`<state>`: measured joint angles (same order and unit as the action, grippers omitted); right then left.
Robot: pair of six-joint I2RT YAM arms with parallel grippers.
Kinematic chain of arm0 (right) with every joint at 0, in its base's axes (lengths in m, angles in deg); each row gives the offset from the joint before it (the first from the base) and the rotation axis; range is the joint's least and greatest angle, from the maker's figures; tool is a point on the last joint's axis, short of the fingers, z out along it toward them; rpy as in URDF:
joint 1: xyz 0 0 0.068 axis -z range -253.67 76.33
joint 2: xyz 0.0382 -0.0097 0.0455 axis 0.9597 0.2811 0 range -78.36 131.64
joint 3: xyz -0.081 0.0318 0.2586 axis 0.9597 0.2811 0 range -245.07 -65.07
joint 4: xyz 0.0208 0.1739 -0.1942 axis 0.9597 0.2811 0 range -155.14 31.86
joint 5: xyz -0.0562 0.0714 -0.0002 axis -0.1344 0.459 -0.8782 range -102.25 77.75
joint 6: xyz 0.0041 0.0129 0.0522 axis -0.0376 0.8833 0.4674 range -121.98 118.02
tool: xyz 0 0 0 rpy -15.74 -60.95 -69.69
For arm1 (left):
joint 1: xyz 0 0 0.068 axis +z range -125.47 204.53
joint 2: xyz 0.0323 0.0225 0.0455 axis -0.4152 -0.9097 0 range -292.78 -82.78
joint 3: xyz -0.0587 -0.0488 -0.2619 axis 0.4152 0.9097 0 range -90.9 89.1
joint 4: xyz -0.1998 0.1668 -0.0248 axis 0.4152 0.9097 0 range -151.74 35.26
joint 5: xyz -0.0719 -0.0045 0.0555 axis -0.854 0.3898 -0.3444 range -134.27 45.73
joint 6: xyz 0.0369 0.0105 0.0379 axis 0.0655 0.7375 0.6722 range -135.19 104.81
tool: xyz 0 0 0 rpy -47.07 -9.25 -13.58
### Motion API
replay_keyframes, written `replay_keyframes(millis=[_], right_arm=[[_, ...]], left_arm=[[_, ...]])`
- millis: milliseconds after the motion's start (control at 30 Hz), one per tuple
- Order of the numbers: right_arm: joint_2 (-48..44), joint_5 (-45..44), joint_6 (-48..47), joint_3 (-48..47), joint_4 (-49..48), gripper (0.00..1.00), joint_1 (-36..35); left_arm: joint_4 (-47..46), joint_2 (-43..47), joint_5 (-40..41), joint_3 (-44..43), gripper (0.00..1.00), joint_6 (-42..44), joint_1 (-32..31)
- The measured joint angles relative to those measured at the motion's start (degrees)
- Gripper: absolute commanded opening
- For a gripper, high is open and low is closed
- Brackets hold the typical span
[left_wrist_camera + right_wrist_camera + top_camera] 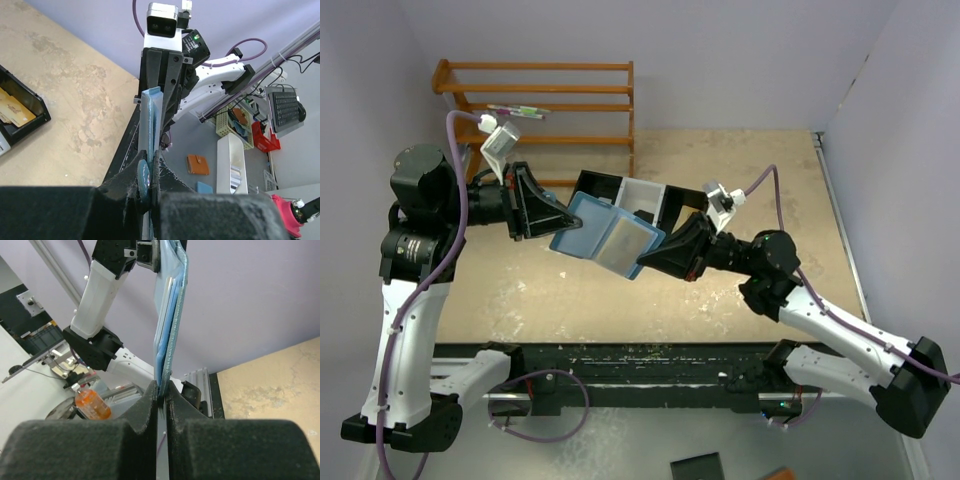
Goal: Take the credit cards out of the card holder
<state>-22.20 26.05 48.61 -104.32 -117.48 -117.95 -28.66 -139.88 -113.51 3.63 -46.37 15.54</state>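
Lavender walls (720, 60) back a mottled beige desk (750, 180). Far left, at the rear: slatted orange-brown wooden rack (535, 105).

Left gripper (563, 222) reaches in from the left, clenched on the left edge of the flat blue folding card holder (607, 238). In the left wrist view its fingers (122, 185) pinch the rim, seen edge-on.

Holder hangs open in the air above the desk between both grippers, blue half to the left, pale grey pocket half to the right. Just behind it sits a black-and-white three-compartment tray (598, 183). Thin gold-tan plastic credit cards (15, 112) lie in one black compartment.

Right gripper (645, 262) is clamped on the holder's lower right edge, dark pads pressed nearly together around the thin material in the right wrist view. Whether cards sit in the pockets cannot be told.
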Motion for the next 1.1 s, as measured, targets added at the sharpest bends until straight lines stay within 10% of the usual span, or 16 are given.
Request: replay_keyframes(millis=[1100], right_arm=[[2.8, -6.3, -3.3, -8.4, 10.1, 0.26, -6.7]], left_arm=[[-6.9, -0.1, -3.5, 3.8, 0.0, -6.8, 0.3]])
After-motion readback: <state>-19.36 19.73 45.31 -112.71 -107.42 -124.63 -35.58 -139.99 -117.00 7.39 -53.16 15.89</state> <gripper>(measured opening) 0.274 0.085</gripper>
